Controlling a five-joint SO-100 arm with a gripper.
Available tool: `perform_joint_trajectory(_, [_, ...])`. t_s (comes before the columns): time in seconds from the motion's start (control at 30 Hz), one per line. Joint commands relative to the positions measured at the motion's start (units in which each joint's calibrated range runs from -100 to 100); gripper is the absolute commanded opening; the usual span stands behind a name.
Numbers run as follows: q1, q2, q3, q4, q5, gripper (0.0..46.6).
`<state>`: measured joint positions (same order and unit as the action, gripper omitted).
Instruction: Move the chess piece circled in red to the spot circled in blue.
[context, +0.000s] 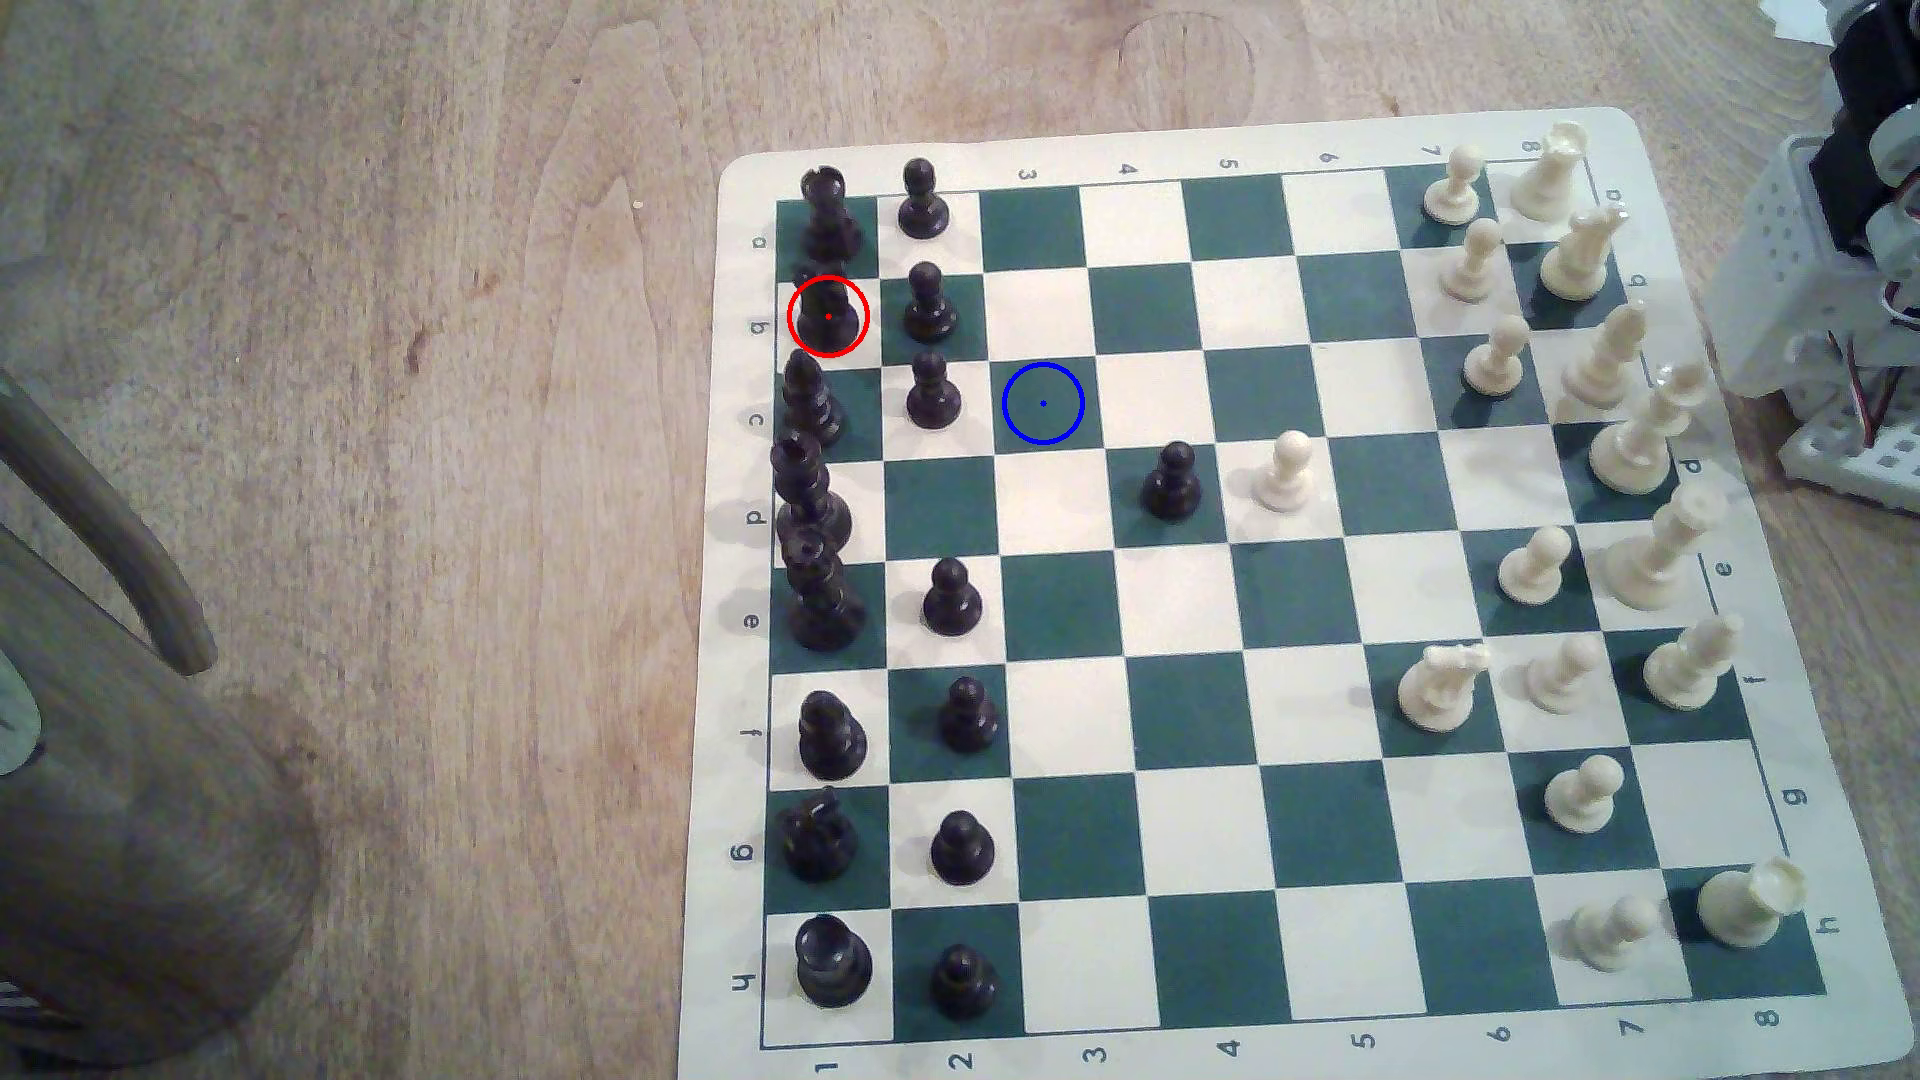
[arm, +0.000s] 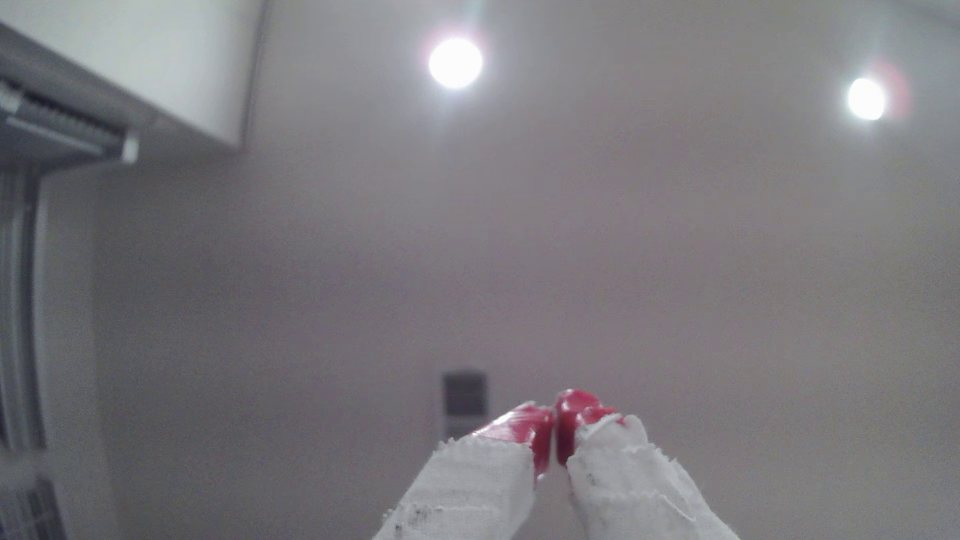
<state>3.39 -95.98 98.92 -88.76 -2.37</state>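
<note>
Knight (context: 828, 312) on ringed square — untouched

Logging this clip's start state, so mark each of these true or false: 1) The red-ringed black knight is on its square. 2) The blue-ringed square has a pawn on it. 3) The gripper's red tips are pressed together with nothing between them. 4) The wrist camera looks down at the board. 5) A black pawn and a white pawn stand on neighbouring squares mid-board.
1) True: the black knight stands inside the red ring at the board's edge.
2) False: the blue-ringed square is bare.
3) True: the gripper is closed on nothing.
4) False: it faces the ceiling lights.
5) True: the black pawn and the white pawn stand side by side.
</note>
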Motion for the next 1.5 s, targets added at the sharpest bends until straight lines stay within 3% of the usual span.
perform_joint_trajectory(0.0, [2.0,0.1,1.0,-10.9,1.0,0.2])
perform_joint_trajectory(0.77, [2.0,0.1,1.0,-9.7,1.1,0.2])
perform_joint_trajectory(1.1, [1.7,0.1,1.0,34.5,1.1,0.2])
perform_joint_trajectory(1.13, [2.9,0.1,1.0,45.2,3.1,0.2])
perform_joint_trajectory(1.27, [3.9,0.1,1.0,66.6,2.1,0.2])
perform_joint_trajectory(1.4, [2.2,0.6,-3.4,85.2,1.5,0.2])
perform_joint_trajectory(1.47, [-0.5,7.3,-10.2,93.7,2.1,0.2])
